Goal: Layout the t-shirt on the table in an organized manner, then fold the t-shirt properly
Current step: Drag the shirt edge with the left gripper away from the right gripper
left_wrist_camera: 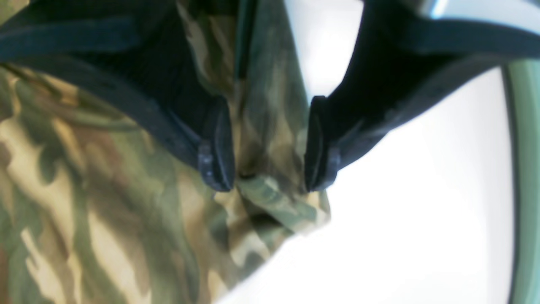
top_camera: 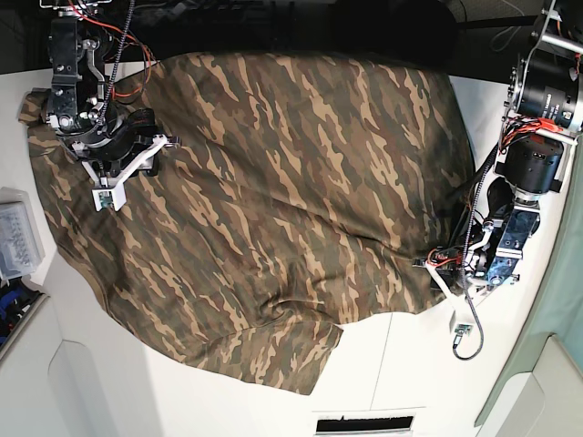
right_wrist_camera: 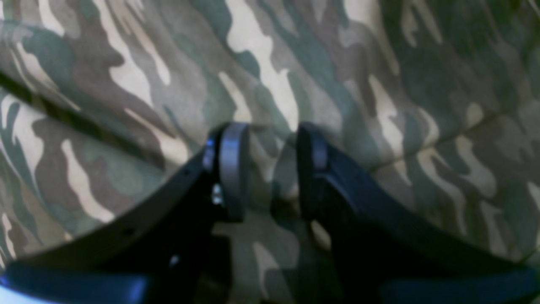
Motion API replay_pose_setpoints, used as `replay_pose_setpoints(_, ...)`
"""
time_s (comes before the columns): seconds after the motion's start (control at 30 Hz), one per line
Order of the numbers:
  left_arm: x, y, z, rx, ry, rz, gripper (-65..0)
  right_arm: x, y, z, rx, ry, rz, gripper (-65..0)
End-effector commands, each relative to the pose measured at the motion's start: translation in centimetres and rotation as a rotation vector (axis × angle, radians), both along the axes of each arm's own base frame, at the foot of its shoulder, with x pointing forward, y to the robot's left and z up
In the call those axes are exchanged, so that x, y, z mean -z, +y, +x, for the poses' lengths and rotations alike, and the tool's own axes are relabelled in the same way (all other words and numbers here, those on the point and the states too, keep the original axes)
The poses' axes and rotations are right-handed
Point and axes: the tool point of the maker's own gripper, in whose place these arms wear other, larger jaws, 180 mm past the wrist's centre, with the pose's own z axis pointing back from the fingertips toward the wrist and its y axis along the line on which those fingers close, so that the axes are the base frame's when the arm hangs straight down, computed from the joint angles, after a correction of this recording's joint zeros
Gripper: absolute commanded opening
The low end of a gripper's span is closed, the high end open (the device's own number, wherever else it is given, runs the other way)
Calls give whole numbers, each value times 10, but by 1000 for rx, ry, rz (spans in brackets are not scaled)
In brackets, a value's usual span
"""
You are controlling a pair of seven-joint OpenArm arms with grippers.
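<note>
1. Left wrist view: left gripper (left_wrist_camera: 270, 143) has its jaws partly open and closing, a hem corner of the t-shirt (left_wrist_camera: 97, 202) lying between the pads, which do not look clamped on it. White table (left_wrist_camera: 422, 211) lies bare just beside that corner. Judgement: the layout step is in hand; close squarely on the hem fold and pull outward toward that bare surface, low and slow, so the cloth slides flat.

2. Right wrist view: right gripper (right_wrist_camera: 265, 169) stands partly open over the t-shirt (right_wrist_camera: 379, 84); fingertips seem to press the cloth, grip not clear. A crease runs at the left. No edge is in sight here.

3. Base view: t-shirt (top_camera: 273, 182) is spread across the table (top_camera: 392, 364), its near hem rumpled and doubled. The right gripper (top_camera: 123, 177) sits well inside the cloth; the left gripper (top_camera: 451, 273) works the edge. Open room lies along the near side; a box of small parts (top_camera: 18, 241) crowds one border.
</note>
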Motion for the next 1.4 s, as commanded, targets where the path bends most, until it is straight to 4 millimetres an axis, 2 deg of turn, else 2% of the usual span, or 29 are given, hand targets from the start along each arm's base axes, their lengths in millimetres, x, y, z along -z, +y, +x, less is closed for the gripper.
replay_pose_setpoints(0.0, -25, 4, 22, 2, -80, 11, -346, -11, -3, 10, 2, -43, 0, -454)
replay_pose_setpoints(0.03, -25, 5, 22, 1, -81, 13, -360, -11, -3, 10, 2, -43, 0, -454)
replay_pose_setpoints(0.07, -25, 5, 23, 1, -89, 14, -404, -11, -3, 11, 2, -43, 0, -455)
replay_pose_setpoints(0.17, -33, 20, 25, -56, -130, 63, -650, -11, -3, 11, 2, -44, 0, -454)
replay_pose_setpoints(0.37, -53, 47, 32, -25, -165, 102, -650, -11, -3, 11, 2, -44, -1, -454)
replay_pose_setpoints(0.57, -73, 105, 19, -70, -110, 171, -650, -11, -3, 11, 2, -47, -1, -454)
replay_pose_setpoints(0.6, -74, 110, 17, -60, -105, 172, -625, -12, -3, 12, 3, -52, 1, -454)
replay_pose_setpoints(0.67, -75, 117, 12, -44, -80, 167, -503, -13, -3, 14, 4, -64, 2, -454)
replay_pose_setpoints(0.7, -74, 121, 9, -52, -61, 164, -471, -14, -3, 14, 5, -68, 2, -454)
replay_pose_setpoints(0.87, -83, 127, 4, -80, -42, 129, -506, -29, -7, 22, 14, -111, -4, -454)
replay_pose_setpoints(0.97, -95, 110, 9, 0, -78, 82, -506, -47, -20, 31, 47, -167, -16, -454)
replay_pose_setpoints(1.07, -100, 64, 4, 195, -73, 13, -514, -62, -40, 42, 111, -220, -29, -455)
replay_pose_setpoints(1.1, -99, 45, -2, 261, -61, -9, -541, -66, -49, 46, 146, -239, -35, -455)
replay_pose_setpoints(1.17, -92, 13, -19, 373, -39, -41, -597, -73, -61, 56, 194, -271, -43, -455)
replay_pose_setpoints(1.23, -79, -10, -41, 445, -12, -58, -636, -73, -72, 65, 220, -283, -64, -472)
replay_pose_setpoints(1.3, -59, -23, -67, 478, 33, -75, -650, -64, -78, 72, 229, -273, -83, -526)
replay_pose_setpoints(1.37, -34, -25, -95, 481, 101, -94, -650, -52, -85, 79, 237, -250, -88, -592)
